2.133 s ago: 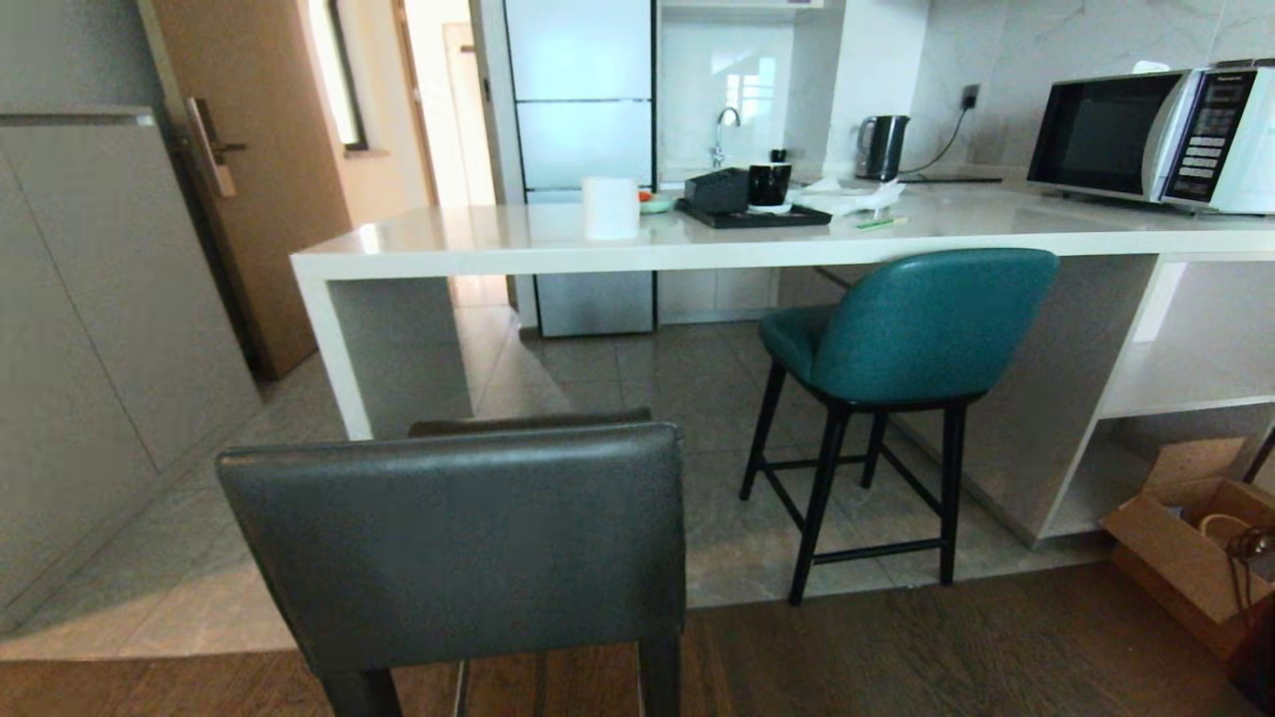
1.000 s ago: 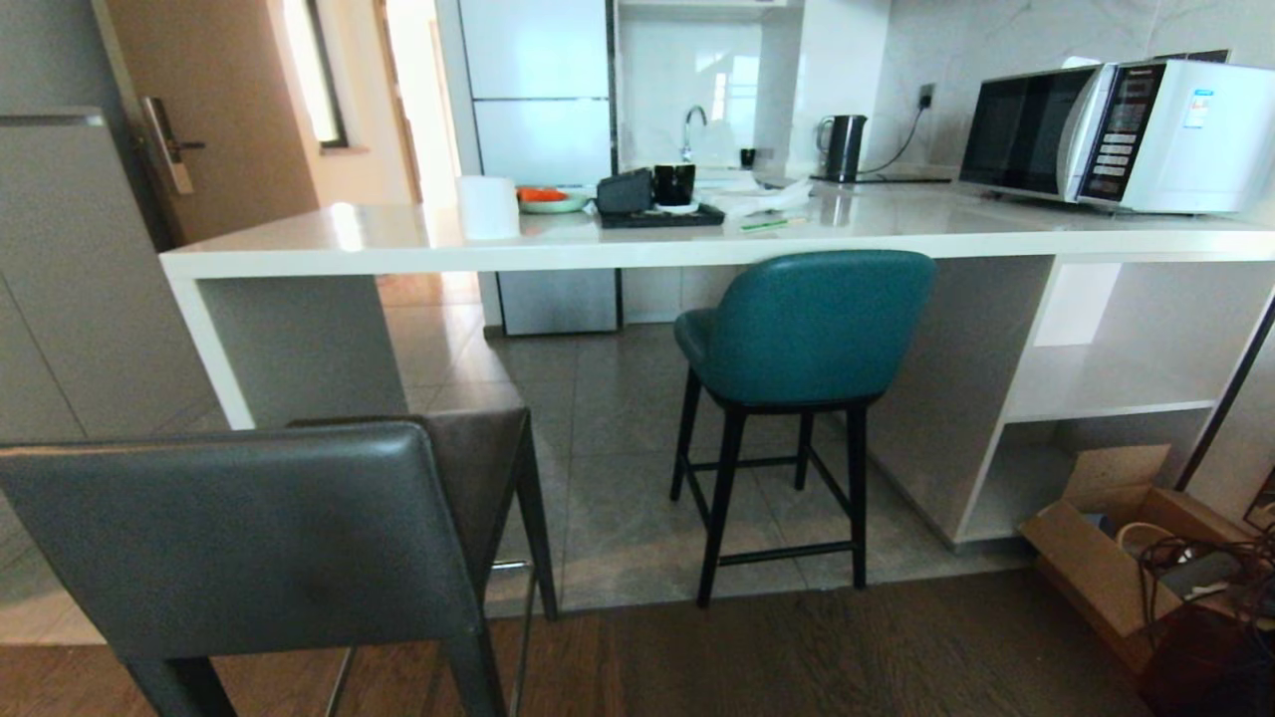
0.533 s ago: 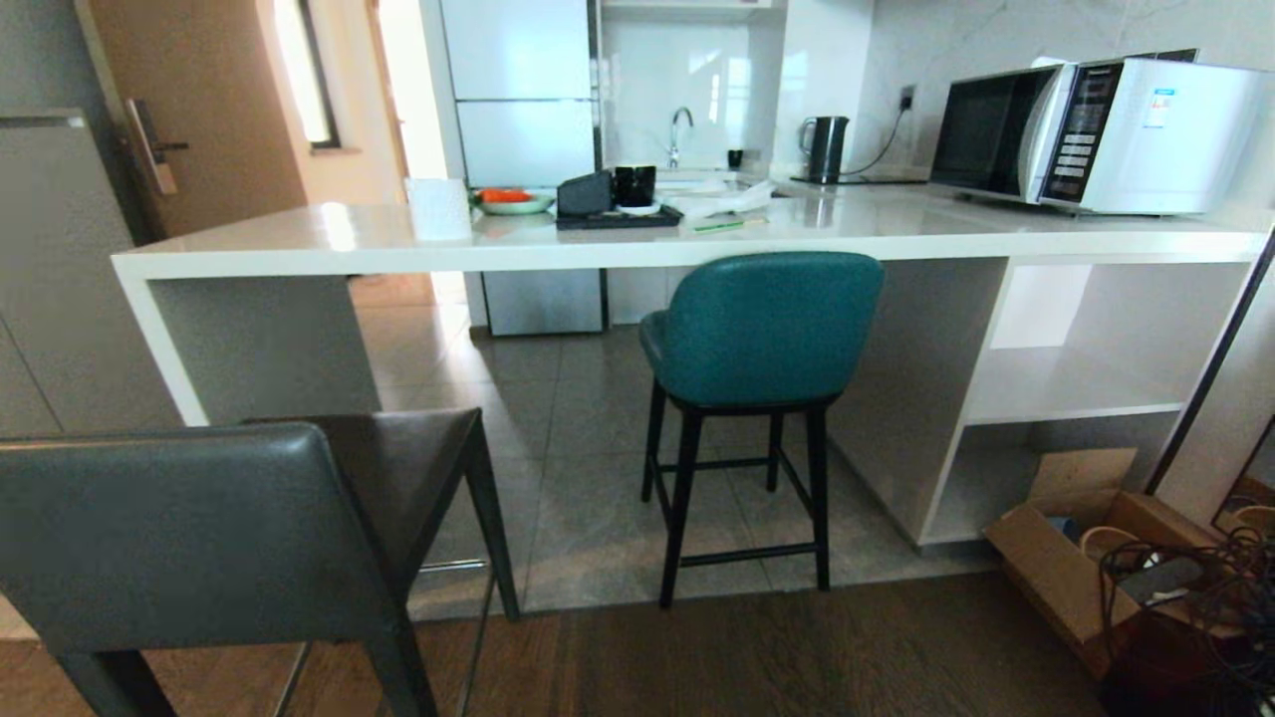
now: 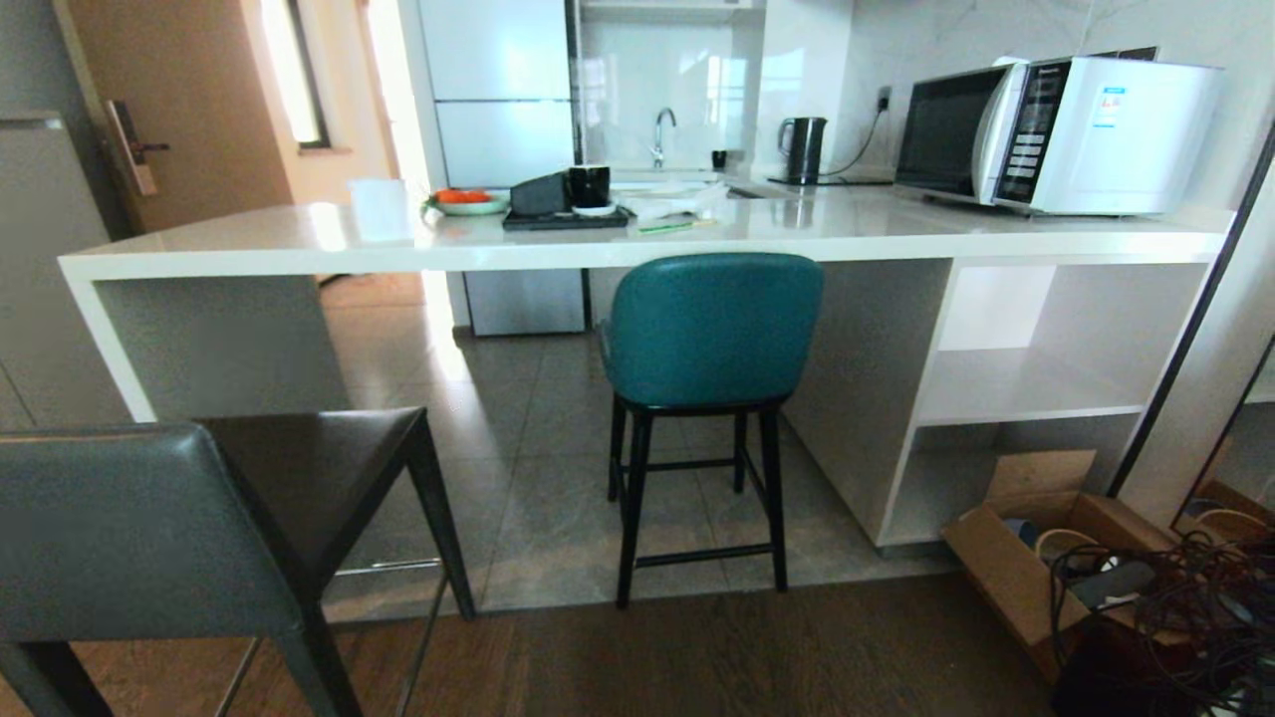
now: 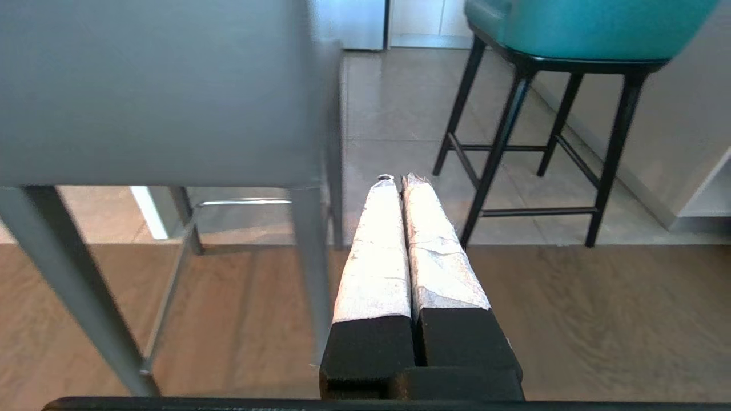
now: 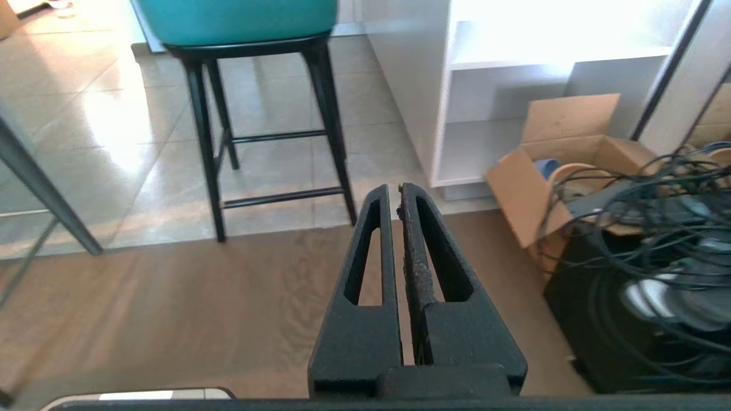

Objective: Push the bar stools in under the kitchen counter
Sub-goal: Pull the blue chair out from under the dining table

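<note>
1. Nearest to the robot is the grey stool point(image 4: 149, 538), at the left, standing mostly on the wooden floor point(image 4: 797, 647) and well apart from the surface point(image 4: 896, 234). Its low square back faces the robot and its seat points toward the surface, a little turned to the right. Its long axis is upright.
2. The left gripper point(image 5: 400, 178) hangs low just beside the right rear leg of this stool, jaws pressed together and holding nothing. The right gripper point(image 6: 398, 186) hangs low above the wooden floor, its jaws also pressed together and empty.
3. I judge the grey stool to be stiff and rather heavy, with smooth leather that may slip. It is tall and narrow, so a high push could tip it. A push low on the back, near the seat level, seems the safest place.
4. Farther away stands the teal stool point(image 4: 712, 329) on the tiled floor point(image 4: 538, 498). Its curved back faces the robot, its seat points under the surface, and the top of the back is just at the edge.
5. This stool looks lighter, with thin black legs. Its padded back is soft, so a flat push in the middle of the back seems good.
</note>
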### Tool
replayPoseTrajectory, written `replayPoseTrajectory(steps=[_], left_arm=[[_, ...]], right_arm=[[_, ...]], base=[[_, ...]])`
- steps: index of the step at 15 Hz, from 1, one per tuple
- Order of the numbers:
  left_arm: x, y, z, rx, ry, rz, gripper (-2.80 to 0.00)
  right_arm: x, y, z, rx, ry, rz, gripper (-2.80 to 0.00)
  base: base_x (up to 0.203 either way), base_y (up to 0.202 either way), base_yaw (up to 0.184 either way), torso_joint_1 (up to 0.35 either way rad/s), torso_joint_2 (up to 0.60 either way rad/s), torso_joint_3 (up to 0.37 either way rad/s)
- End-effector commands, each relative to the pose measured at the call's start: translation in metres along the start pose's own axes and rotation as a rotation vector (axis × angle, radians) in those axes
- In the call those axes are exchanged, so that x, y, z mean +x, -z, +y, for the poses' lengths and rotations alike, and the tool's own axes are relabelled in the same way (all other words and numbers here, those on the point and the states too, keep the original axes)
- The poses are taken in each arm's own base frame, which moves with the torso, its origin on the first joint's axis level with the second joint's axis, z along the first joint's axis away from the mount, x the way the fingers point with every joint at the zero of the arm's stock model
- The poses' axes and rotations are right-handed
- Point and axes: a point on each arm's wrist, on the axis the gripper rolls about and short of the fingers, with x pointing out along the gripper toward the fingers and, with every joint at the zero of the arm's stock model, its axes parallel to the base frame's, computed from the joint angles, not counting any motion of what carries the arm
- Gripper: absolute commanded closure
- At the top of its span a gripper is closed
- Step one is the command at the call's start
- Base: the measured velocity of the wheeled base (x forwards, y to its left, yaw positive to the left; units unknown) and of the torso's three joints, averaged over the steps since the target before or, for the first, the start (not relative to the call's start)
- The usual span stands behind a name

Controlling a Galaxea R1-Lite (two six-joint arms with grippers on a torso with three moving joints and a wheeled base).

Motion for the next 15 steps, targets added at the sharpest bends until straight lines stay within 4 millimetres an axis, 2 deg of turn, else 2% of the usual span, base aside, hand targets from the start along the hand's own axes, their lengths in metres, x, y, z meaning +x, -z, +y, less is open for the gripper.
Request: replayPoseTrajectory(steps=[1, 12, 15], left_arm=[[0.0001, 0.0, 0.0, 0.0, -0.001, 0.002, 0.0], [0.0001, -0.0001, 0.0, -0.002, -0.002, 0.001, 0.0], [0.0001, -0.0002, 0.0, -0.002, -0.002, 0.0, 0.0]], right_arm=[[0.0001, 0.0, 0.0, 0.0, 0.0, 0.002, 0.0], [0.0001, 0.0, 0.0, 0.001, 0.0, 0.001, 0.0], [0.0001, 0.0, 0.0, 0.001, 0.0, 0.001, 0.0]], base=[[0.0, -0.196, 0.005, 0.002, 0.0, -0.002], [0.0, -0.193, 0.002, 0.003, 0.0, 0.003], [0.0, -0.071, 0.006, 0.0, 0.0, -0.001]])
